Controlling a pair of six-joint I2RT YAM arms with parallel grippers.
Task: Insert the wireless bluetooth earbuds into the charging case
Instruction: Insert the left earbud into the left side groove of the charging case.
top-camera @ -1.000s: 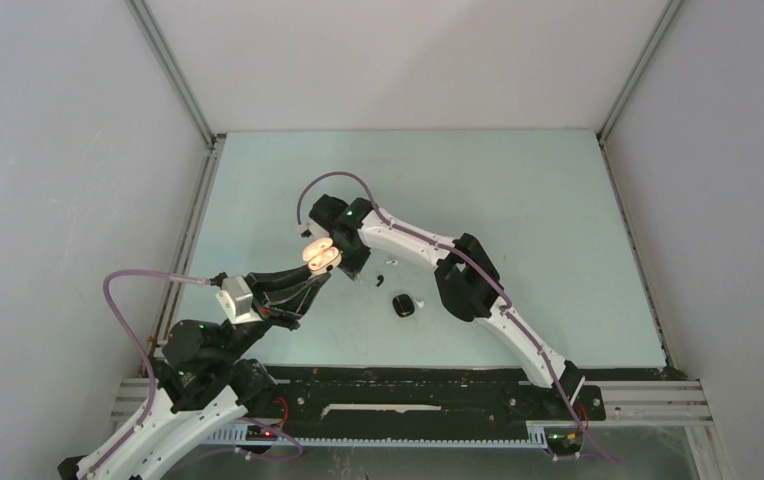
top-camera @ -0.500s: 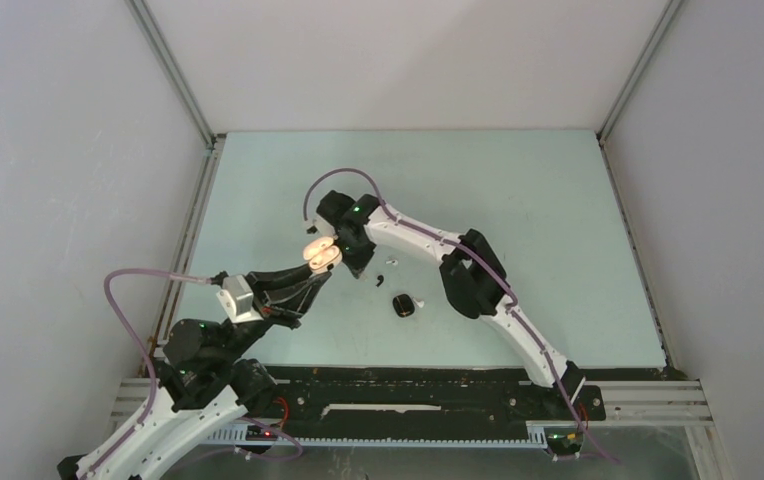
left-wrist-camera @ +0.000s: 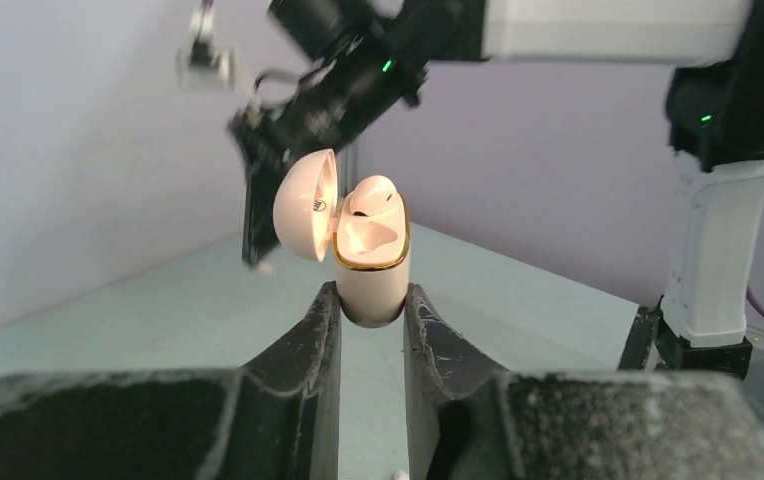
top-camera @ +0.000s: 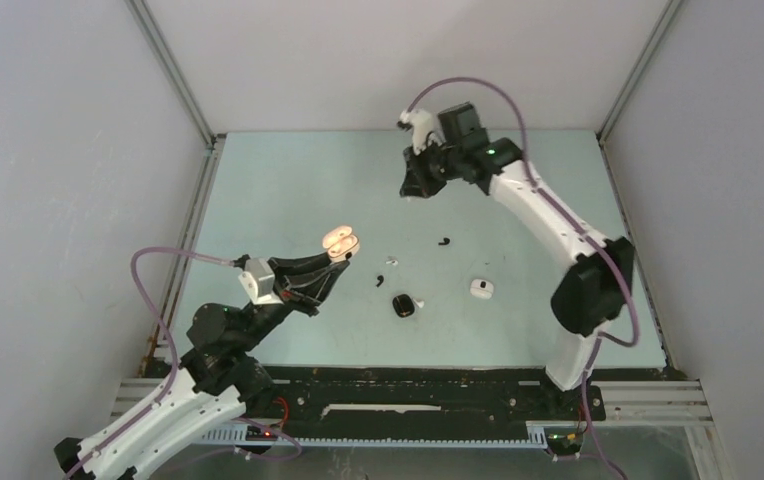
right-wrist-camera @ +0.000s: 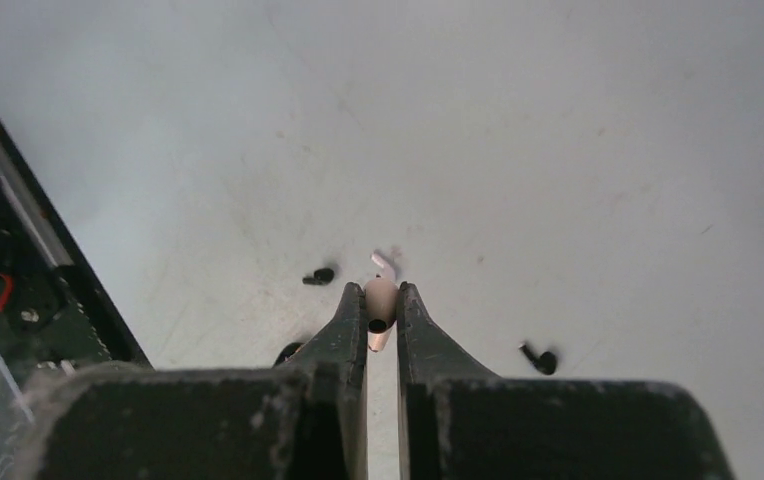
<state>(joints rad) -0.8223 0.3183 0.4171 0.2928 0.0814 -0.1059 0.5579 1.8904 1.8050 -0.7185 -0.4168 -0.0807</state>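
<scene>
Top camera looks down over the whole table (top-camera: 288, 180); left wrist faces level, right wrist downward.

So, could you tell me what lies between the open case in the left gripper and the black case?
One small black earbud, as the top view shows.

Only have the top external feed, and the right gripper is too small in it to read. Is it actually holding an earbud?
Observer: Yes. In the right wrist view the right gripper is shut on a pale earbud, pinched at the fingertips.
Operator: How is the case held?
Observer: In the left wrist view the left gripper clamps the pale pink case upright by its lower body, clear of the open lid.
Operator: Any slot free?
Observer: The near slot looks empty; the far one seems to hold a seated bud.
</scene>
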